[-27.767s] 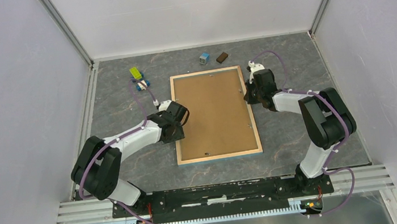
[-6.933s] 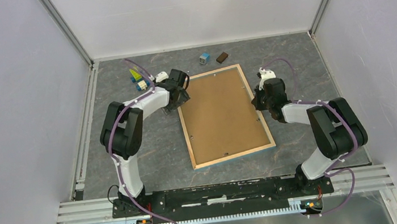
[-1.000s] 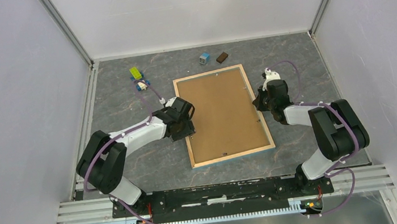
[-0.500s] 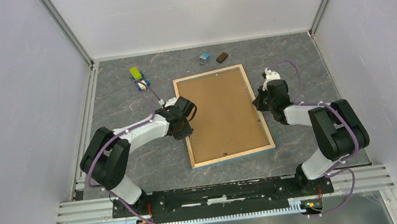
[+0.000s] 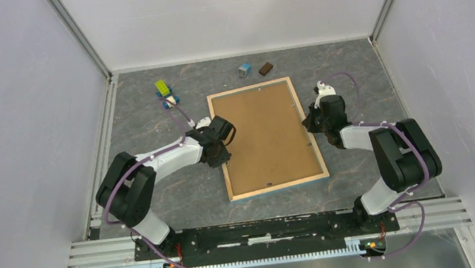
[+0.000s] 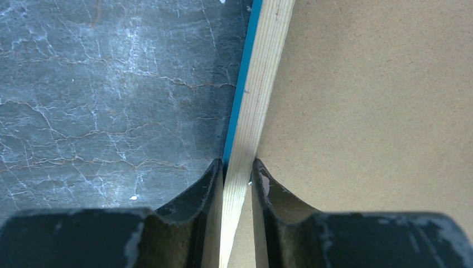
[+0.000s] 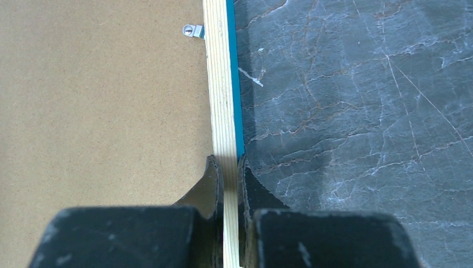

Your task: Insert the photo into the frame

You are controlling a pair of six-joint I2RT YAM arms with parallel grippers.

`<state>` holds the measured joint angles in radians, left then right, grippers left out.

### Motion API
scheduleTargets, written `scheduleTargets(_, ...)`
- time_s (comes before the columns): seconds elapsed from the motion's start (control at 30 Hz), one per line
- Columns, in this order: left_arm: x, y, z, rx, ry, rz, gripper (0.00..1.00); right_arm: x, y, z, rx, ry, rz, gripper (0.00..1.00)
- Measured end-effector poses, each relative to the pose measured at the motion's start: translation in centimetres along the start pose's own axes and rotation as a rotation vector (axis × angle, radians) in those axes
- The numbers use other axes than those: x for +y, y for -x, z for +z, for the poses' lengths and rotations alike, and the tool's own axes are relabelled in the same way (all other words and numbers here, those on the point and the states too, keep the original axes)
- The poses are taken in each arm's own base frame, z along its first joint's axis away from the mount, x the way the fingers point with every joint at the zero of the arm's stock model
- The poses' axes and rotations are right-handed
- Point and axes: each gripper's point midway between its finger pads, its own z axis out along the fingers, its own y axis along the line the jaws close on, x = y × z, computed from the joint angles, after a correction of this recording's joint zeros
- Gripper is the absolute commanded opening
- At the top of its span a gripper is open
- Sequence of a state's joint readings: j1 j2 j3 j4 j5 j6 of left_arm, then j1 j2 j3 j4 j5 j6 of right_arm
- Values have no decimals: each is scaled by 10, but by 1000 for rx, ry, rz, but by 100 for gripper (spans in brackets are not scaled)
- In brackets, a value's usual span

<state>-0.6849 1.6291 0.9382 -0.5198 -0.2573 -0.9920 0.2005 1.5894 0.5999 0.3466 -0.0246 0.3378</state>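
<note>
- The grey marbled table (image 5: 159, 184) bears everything, with my two bases at its near edge.
- The frame (image 5: 279, 185) lies flat at the middle of the table, pale wood back upward, a little askew. A strip of blue shows along its outer edges. It lies between my two grippers.
- A brown backing board (image 5: 266, 136) fills the frame's opening.
- My left gripper (image 6: 238, 167) straddles the frame's left rail (image 6: 262, 84) about halfway along. One finger is on the table side against the blue edge, the other on the board side. The jaws are drawn in narrow, pinching the rail.
- My right gripper (image 7: 230, 162) does the same on the right rail (image 7: 220, 84), farther toward the far end. One finger rests over the board, the other outside against the blue edge, and the jaws are closed tight on the wood.
- A small metal clip (image 7: 192, 30) sits on the board just beside that rail, ahead of my right fingers.
- Near the table's far edge are a green block (image 5: 162, 87), a blue cube (image 5: 245, 69) and a brown block (image 5: 266, 69).
</note>
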Motion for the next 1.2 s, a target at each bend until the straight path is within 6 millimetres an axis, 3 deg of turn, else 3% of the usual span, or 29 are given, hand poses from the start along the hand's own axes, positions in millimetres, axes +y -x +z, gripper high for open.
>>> scheduleTargets(0.23, 0, 0, -1, 10, 16, 6, 44, 0, 0, 0, 1, 3, 3, 0)
scheduleTargets(0.43, 8, -2, -2, 20, 45, 10, 60, 1, 0, 0, 5, 12, 7, 0)
scheduleTargets(0.53, 10, -4, -3, 30, 55, 13, 60, 0, 0, 0, 4, 12, 8, 0)
scheduleTargets(0.7, 10, -4, -3, 33, 53, 12, 50, 0, 0, 0, 6, 16, 11, 0)
scheduleTargets(0.93, 1, -2, -2, 19, 22, -11, 16, 0, 0, 0, 7, 18, 14, 0)
scheduleTargets(1.2, 0, -2, -2, 4, -4, -15, 5, 0, 0, 0, 7, 21, 16, 0)
